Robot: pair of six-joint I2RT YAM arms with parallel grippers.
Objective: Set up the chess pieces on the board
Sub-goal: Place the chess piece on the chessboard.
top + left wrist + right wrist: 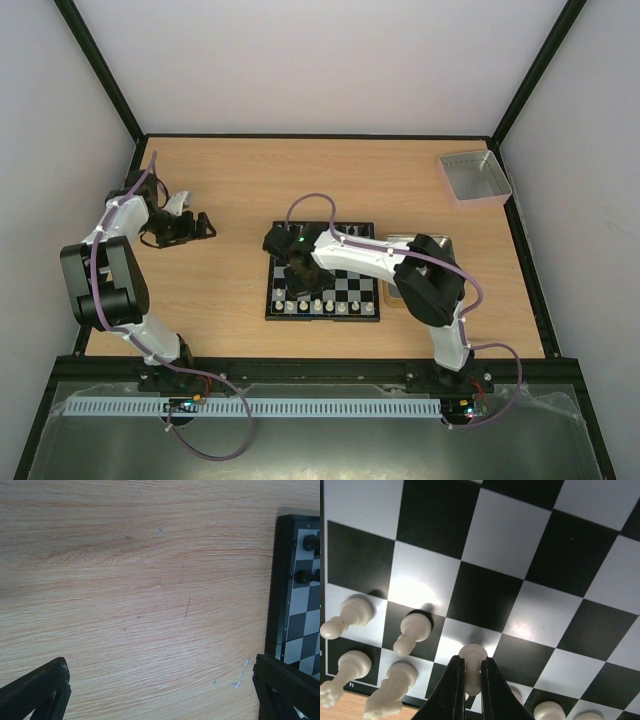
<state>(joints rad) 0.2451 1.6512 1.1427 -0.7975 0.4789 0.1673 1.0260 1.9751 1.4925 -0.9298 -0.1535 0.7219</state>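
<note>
Though scuffed — table (pixel 230 180), board (pixel 350 285), pale walls (pixel 300 60)

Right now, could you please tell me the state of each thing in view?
left claw: open, above light wooden table
right claw: shut on cream-white plastic pawn
cream-white plastic pawn: upright, gripped
small black-and-white checkered chessboard: flat, partly set
other cream-white pieces: upright, free

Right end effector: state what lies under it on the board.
The right end effector is shut on a cream-white pawn whose base sits over a light square of the black-and-white checkered chessboard. Its fingers cover the pawn's head; whether the base touches cannot be seen.
</note>
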